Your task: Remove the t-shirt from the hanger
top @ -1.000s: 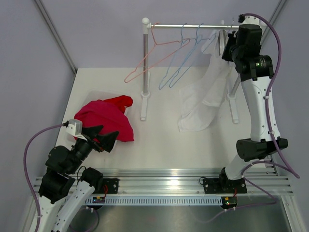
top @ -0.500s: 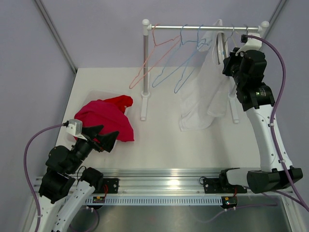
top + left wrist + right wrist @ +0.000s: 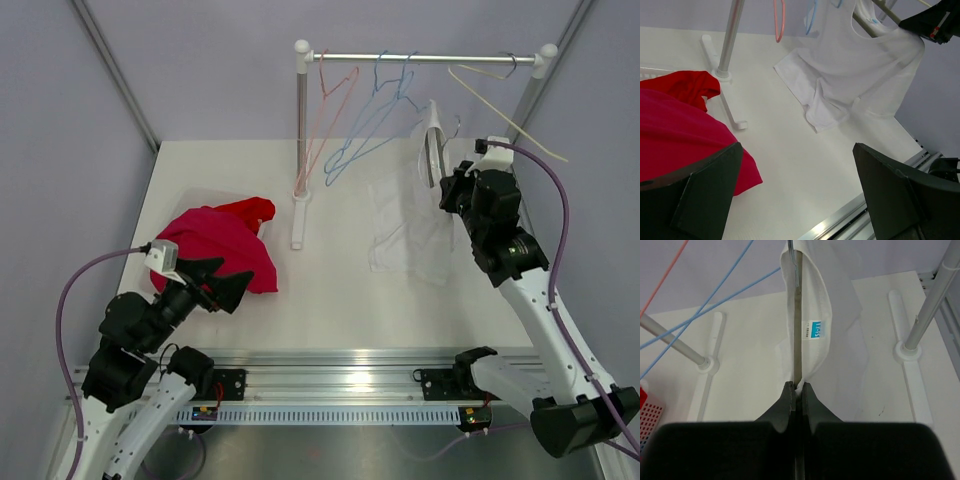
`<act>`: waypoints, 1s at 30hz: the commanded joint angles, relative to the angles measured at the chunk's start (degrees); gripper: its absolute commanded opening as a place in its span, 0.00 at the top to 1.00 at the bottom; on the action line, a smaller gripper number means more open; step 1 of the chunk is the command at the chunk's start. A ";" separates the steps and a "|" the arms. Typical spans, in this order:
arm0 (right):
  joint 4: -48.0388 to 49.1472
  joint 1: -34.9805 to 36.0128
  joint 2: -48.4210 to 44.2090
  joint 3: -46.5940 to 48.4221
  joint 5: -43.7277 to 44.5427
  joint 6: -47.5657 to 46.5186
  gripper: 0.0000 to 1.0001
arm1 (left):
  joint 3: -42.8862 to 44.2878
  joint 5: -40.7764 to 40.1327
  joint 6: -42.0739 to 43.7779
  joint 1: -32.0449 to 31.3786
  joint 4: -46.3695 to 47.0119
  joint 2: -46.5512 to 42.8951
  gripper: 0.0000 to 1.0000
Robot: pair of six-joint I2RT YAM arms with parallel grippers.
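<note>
The white t-shirt [image 3: 408, 225] hangs on a pale hanger [image 3: 431, 140] that is off the rail and held over the table. My right gripper [image 3: 440, 178] is shut on the hanger's shoulder with shirt fabric pinched in. In the right wrist view the closed gripper [image 3: 796, 388] clamps the hanger bar [image 3: 797, 335] and the shirt collar [image 3: 816, 300] with its blue label. My left gripper [image 3: 214, 283] is open and empty at the near left. In the left wrist view the open gripper [image 3: 800, 200] faces the shirt [image 3: 850, 65].
A rail [image 3: 420, 56] on two posts holds a pink hanger [image 3: 325, 110], two blue hangers [image 3: 370, 120] and a bare cream hanger [image 3: 500, 95]. A red garment [image 3: 220, 245] lies over a clear tray [image 3: 200, 195] at the left. The stand's feet [image 3: 297, 220] rest on the table.
My right arm has pulled the hanger with the white t-shirt off the rail, down and towards the near side. The other hangers have swung. The left arm has barely moved.
</note>
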 commanded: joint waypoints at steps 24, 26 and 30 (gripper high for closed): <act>-12.22 21.84 -35.88 -13.42 3.22 14.86 1.00 | 30.73 -15.20 -9.47 -44.40 30.35 52.21 0.32; -10.82 21.84 -35.70 -12.63 1.03 14.42 1.00 | 35.38 -17.30 -9.21 -44.40 31.05 58.78 0.31; -9.40 21.84 -35.79 -11.75 -1.26 13.27 1.00 | 42.25 -20.12 -9.21 -44.32 30.88 67.86 0.31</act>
